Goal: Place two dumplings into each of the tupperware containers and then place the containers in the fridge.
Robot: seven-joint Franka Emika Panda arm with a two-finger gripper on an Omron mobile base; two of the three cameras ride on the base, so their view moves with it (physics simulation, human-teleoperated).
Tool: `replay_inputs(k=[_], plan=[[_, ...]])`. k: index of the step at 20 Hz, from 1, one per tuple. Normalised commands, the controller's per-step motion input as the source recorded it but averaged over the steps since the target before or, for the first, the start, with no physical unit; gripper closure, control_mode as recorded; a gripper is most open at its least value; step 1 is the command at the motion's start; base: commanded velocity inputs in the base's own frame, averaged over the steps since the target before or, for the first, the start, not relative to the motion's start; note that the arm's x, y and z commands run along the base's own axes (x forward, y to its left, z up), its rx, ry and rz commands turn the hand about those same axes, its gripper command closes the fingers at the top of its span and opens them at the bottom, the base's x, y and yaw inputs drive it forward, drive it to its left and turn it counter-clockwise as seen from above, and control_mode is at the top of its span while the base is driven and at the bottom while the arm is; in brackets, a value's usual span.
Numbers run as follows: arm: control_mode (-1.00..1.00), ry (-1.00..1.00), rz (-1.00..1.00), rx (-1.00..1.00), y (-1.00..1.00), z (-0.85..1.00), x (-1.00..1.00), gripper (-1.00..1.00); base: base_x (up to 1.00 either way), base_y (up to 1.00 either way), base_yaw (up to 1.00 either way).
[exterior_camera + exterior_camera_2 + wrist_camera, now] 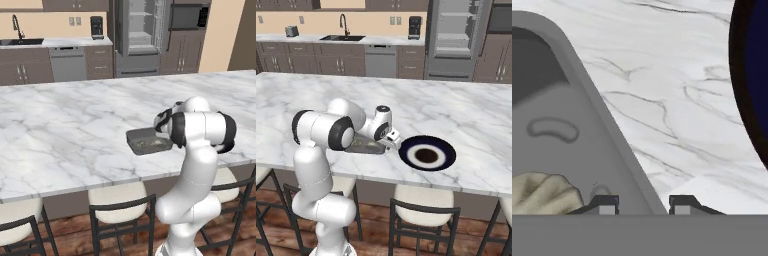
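end effector (642, 204) straddles dark grey container (146, 141) rim, grip on the wall unclear; dumpling (542, 194) inside it; navy-rimmed plate (427, 153) just beside on marble table (65, 130); fridge (141, 35) stands open beyond.

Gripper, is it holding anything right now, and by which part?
The gripper straddles the grey container's side wall near a dumpling, one finger inside, one outside. Whether it grips yet cannot be told.
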Motion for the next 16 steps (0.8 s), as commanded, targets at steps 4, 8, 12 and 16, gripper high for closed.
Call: replay_inputs(k=[4, 8, 12, 16], plan=[[-1.00, 0.00, -0.09, 0.00, 0.00, 0.38, -0.09, 1.00, 0.00, 0.00, 0.00], [-1.00, -0.02, -0.08, 0.00, 0.09, 0.64, -0.05, 1.00, 0.00, 0.00, 0.00], [-1.00, -0.02, -0.08, 0.00, 0.19, 0.77, -0.17, 1.00, 0.00, 0.00, 0.00], [-1.00, 0.00, -0.13, 0.00, 0.10, 0.88, -0.52, 1.00, 0.00, 0.00, 0.00]])
